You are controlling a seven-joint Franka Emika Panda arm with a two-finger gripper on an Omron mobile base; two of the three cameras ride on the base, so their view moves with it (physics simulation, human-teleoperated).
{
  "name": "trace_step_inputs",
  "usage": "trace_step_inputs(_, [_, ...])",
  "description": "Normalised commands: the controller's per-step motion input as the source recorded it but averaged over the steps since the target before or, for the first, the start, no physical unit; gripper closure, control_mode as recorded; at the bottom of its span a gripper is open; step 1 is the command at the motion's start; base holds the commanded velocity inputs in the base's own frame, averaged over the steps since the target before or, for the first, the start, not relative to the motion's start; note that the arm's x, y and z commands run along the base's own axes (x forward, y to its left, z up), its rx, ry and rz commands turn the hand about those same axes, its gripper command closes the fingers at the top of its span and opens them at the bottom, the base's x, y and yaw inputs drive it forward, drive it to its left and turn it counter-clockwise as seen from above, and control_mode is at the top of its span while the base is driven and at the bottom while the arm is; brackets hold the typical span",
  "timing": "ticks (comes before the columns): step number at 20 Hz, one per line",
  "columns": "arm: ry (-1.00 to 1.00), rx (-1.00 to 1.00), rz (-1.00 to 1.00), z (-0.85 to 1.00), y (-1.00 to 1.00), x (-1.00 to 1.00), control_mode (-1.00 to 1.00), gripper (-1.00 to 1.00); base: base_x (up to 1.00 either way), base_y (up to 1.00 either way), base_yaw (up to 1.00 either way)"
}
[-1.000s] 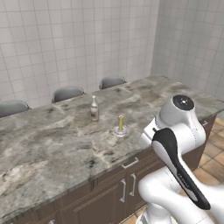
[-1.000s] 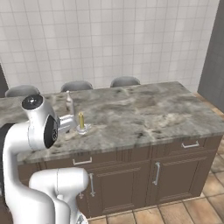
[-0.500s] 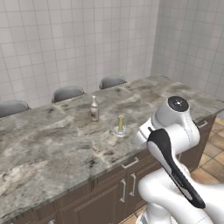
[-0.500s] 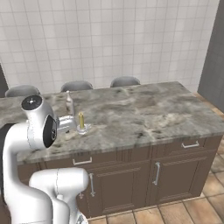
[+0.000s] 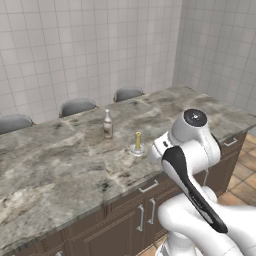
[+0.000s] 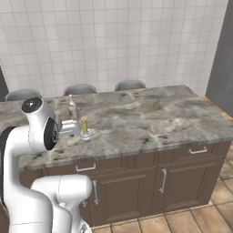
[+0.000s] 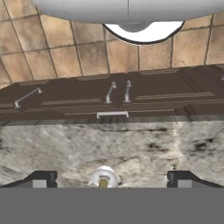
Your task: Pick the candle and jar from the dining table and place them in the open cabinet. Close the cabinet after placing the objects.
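The candle (image 5: 138,142), a yellow stick on a small round clear holder, stands on the marble dining table (image 5: 60,160) near its front edge. In the right base view the candle (image 6: 84,126) sits just right of my white hand. The hand view looks down over the table top (image 7: 153,148). There the candle (image 7: 103,179) lies low in the picture, between the two fingertips of my gripper (image 7: 112,179). The fingertips stand wide apart, so the gripper is open and holds nothing. The jar and the open cabinet are out of view.
A slim pale bottle (image 5: 107,124) (image 6: 72,107) stands just behind the candle. Three grey stools (image 5: 77,106) (image 6: 129,84) line the table's far side under a tiled wall. Dark drawer fronts with silver handles (image 7: 113,114) run below the top.
The arm has shifted slightly to the left in both base views. The candle and the bottle have not moved.
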Motion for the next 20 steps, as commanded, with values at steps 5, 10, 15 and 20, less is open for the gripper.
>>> trace_step_inputs(5, [0.0, 0.09, 0.0, -0.03, 0.0, 0.36, -1.0, -1.0, 0.0, 0.0, 0.0])
trace_step_inputs(10, [0.0, 0.07, 0.0, -0.28, 0.0, 0.26, -1.0, -1.0, 0.0, 0.0, 0.0])
trace_step_inputs(15, [0.0, 0.01, 0.0, -0.37, 0.0, 0.18, -1.0, -1.0, 0.0, 0.0, 0.0])
trace_step_inputs(20, [-0.01, 0.0, 0.0, -0.07, 0.02, 0.16, -1.0, -1.0, 0.0, 0.0, 0.0])
